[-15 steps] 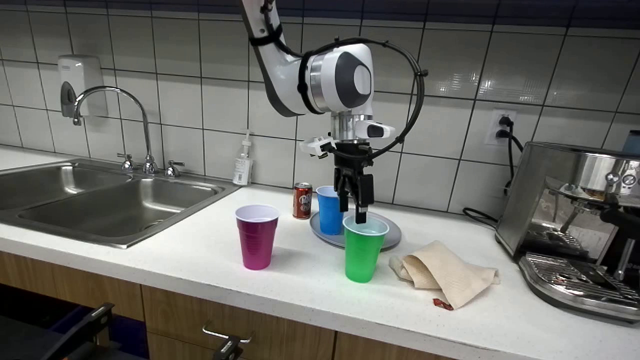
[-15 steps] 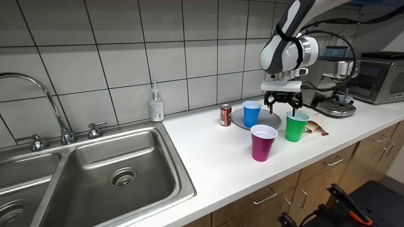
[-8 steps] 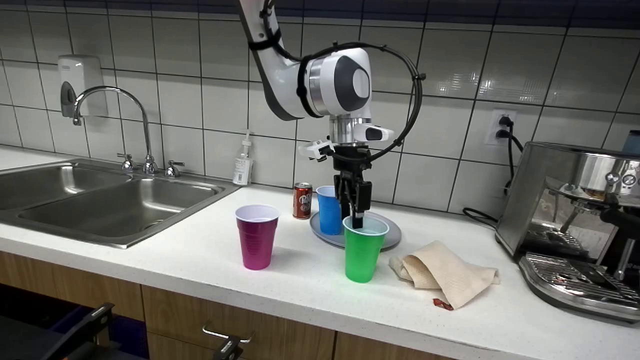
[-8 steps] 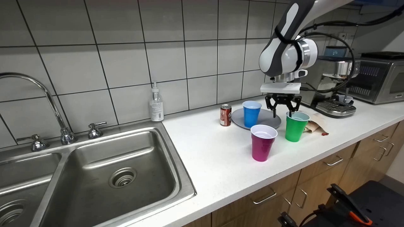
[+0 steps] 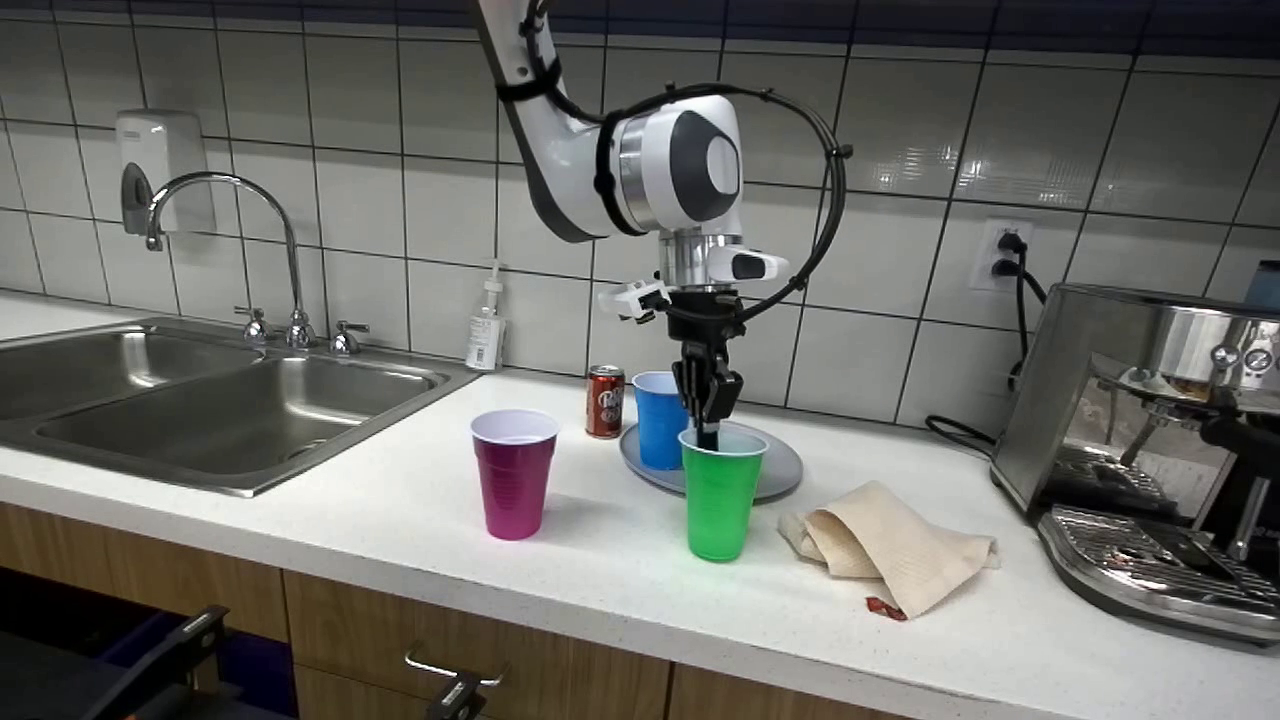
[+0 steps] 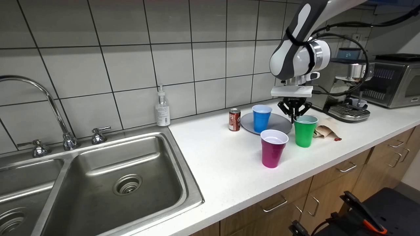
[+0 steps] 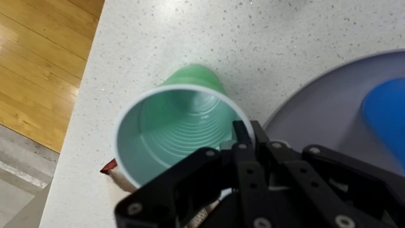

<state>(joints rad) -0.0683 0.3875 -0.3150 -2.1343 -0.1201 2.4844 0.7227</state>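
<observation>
My gripper (image 7: 250,127) is shut on the rim of a green cup (image 7: 186,126), which has a pale inside. One finger reaches into the cup and the other sits against its outer wall. In both exterior views the green cup (image 5: 718,510) (image 6: 304,133) stands on the white counter, with the gripper (image 6: 293,118) above its plate-side edge. Just behind is a grey plate (image 5: 782,478) bearing a blue cup (image 5: 660,425). A magenta cup (image 5: 514,488) (image 6: 273,153) stands apart from the gripper.
A red soda can (image 5: 605,402) is beside the plate. A crumpled tan napkin (image 5: 890,545) and a small red wrapper (image 5: 885,608) lie near the green cup. A steel sink (image 6: 193,193), a soap bottle (image 6: 162,111) and a coffee machine (image 5: 1070,400) flank the area.
The gripper has come down a little and its jaws have closed from wide open onto the green cup's rim. The cup has shifted slightly toward the plate and the magenta cup's side.
</observation>
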